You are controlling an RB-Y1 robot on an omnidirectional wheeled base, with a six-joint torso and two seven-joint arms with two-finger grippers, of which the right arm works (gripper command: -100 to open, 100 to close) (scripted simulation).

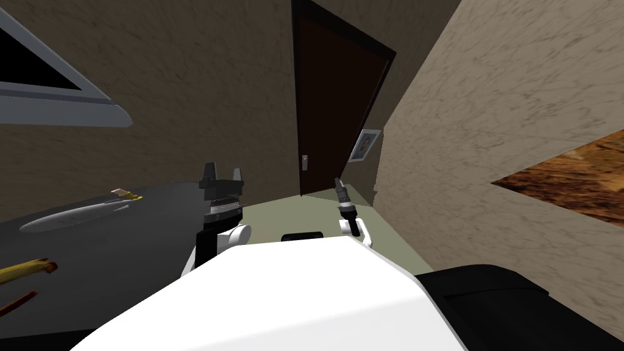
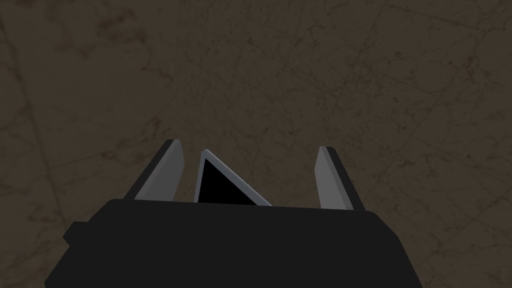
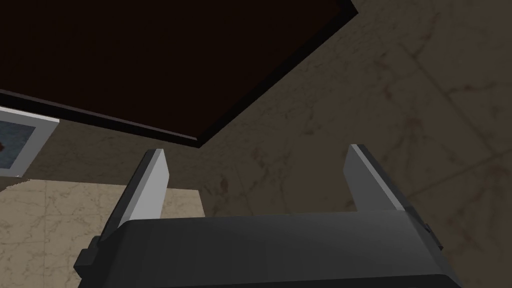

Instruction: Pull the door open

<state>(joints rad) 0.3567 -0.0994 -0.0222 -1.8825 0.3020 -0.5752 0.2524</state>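
Note:
A dark brown door (image 1: 329,103) stands shut in its frame in the far wall, ahead and a little to the right. Its small grey handle (image 1: 304,162) sits low on its left edge. In the right wrist view the door (image 3: 150,60) shows only across the upper left. My right gripper (image 1: 337,181) is raised in front of the door, short of it, and open (image 3: 257,160) with nothing between its fingers. My left gripper (image 1: 222,173) is held up to the left of the door, facing the brown wall, open (image 2: 247,160) and empty.
A dark table (image 1: 122,244) stands to my left with a grey dish (image 1: 73,216) and some yellow and brown items. A pale stone wall (image 1: 487,122) closes in on the right. A small framed picture (image 1: 364,145) hangs beside the door. Greenish floor (image 1: 286,210) leads to it.

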